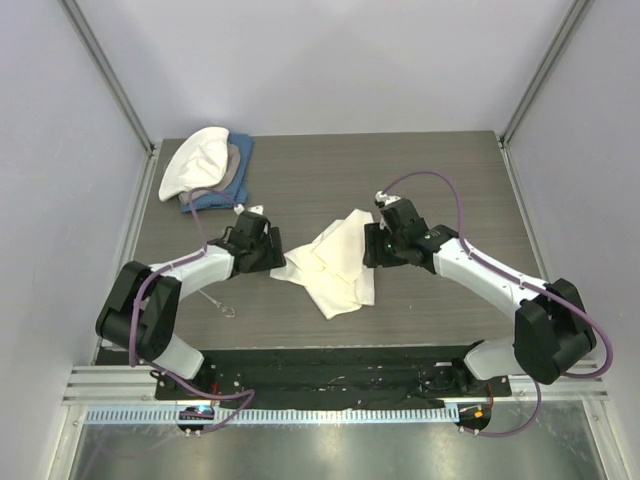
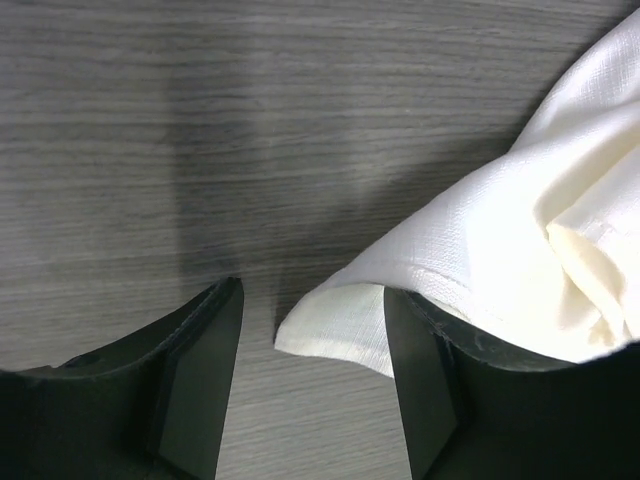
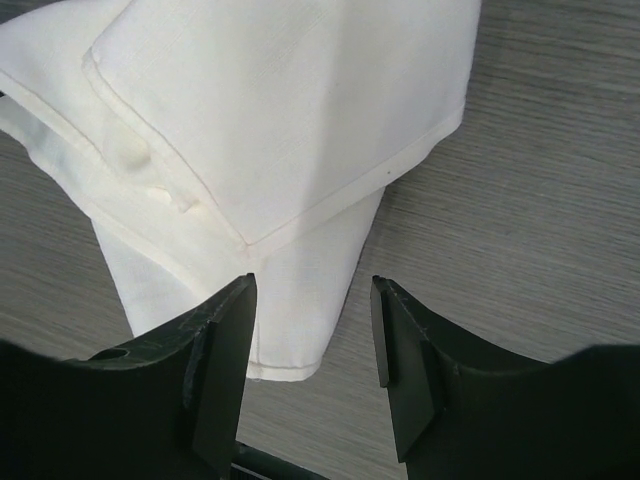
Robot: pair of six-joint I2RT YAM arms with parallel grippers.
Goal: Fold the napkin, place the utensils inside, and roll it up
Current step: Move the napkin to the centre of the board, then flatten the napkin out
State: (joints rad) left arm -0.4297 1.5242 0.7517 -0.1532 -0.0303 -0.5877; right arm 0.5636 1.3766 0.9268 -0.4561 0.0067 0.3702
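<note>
The cream napkin (image 1: 335,265) lies crumpled and partly folded over itself at the middle of the table. My left gripper (image 1: 279,262) is at its left corner, open. In the left wrist view that corner of the napkin (image 2: 340,325) lies on the table between the fingers of the left gripper (image 2: 312,292), close to the right finger. My right gripper (image 1: 371,250) is at the napkin's right side, open. In the right wrist view a hemmed corner of the napkin (image 3: 290,320) lies between the fingers of the right gripper (image 3: 312,282), unpinched. A thin cord or wire with a small loop at its end lies beside the left arm.
A stack of white, tan and blue cloths (image 1: 205,165) sits at the back left of the grey wood-grain table (image 1: 440,170). White walls with metal posts enclose the table on three sides. The arms' bases are at the near edge.
</note>
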